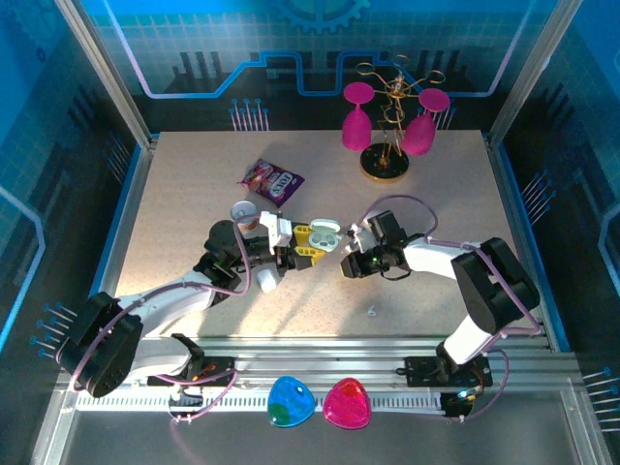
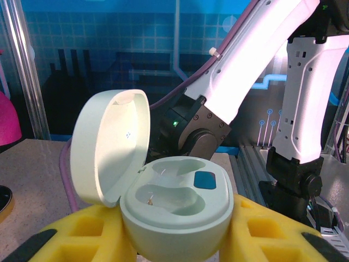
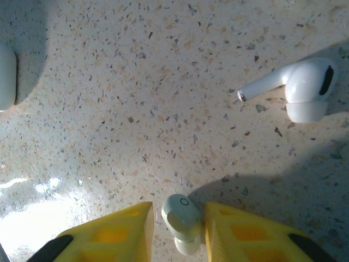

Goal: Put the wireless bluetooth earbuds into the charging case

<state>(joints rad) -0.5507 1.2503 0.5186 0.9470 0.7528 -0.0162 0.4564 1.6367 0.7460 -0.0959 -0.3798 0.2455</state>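
Note:
My left gripper [image 2: 177, 237] is shut on a mint charging case [image 2: 177, 210], its yellow fingers [image 2: 82, 234] pressed against both sides. The lid [image 2: 109, 144] stands open and both wells look empty. From above, the case [image 1: 323, 232] sits at mid-table. My right gripper [image 3: 179, 229] is low over the table, with a small mint earbud [image 3: 182, 215] lying between its yellow fingers. The earbud touches the right finger [image 3: 234, 234], and a thin gap shows on the left. A white earbud with a stem [image 3: 297, 90] lies on the table further off.
A rounded white object [image 3: 5, 76] sits at the left edge of the right wrist view. A purple packet [image 1: 272, 179] and a paper cup [image 1: 244, 213] lie behind the left gripper. A rack of pink glasses [image 1: 386, 131] stands at the back. Blue [image 1: 291, 401] and pink [image 1: 347, 403] shapes rest on the front rail.

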